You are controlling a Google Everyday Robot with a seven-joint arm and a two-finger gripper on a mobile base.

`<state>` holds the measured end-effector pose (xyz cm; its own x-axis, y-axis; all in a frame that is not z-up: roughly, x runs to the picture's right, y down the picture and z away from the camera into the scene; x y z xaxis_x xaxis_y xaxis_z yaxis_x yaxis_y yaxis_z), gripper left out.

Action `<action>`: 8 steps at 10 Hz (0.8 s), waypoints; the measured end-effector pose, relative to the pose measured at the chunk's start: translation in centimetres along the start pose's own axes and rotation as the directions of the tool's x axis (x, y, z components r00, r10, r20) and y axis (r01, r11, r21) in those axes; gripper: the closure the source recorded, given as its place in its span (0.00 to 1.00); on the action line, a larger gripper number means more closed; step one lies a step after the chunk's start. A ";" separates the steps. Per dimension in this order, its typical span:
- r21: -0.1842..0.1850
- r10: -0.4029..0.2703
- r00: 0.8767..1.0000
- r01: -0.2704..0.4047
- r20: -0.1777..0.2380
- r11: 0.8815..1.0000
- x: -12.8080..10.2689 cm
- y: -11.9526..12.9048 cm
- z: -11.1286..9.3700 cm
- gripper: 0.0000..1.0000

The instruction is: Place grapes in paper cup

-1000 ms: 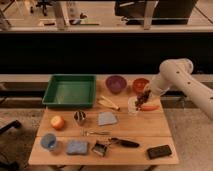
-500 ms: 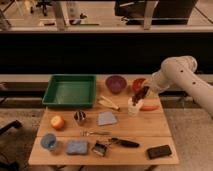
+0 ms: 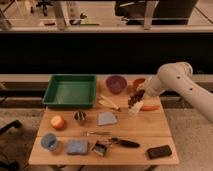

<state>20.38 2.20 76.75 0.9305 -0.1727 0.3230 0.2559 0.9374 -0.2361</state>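
Camera view: the white arm's gripper [image 3: 137,95] hangs over the right side of the wooden tabletop [image 3: 135,130], its fingers closed on the dark reddish-brown bunch of grapes [image 3: 134,99]. The bunch dangles directly above the small white paper cup [image 3: 132,110] (whether it touches the rim is unclear), just left of the orange carrot-like stick [image 3: 149,107].

There is only one view. The camera stands in front of the wooden table [image 3: 102,127], above it, and looks down at a slant over the whole top toward the dark wall and the windows behind. It is at a middle distance: the whole table fits in, from the green tray [image 3: 70,90] at the back to the near edge. The arm comes in from the right side, and its gripper [image 3: 136,98] is over the right back part of the table.
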 end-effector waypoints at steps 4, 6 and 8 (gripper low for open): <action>0.050 -0.035 0.999 0.037 -0.040 0.998 0.7 -1.2 -0.1 1.00; 0.056 -0.043 0.998 0.046 -0.055 0.997 1.2 -1.7 -0.1 1.00; 0.015 0.016 0.999 -0.015 -0.043 1.000 2.8 -1.6 0.6 1.00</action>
<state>22.45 0.38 78.57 0.9448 -0.1703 0.2799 0.2375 0.9444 -0.2273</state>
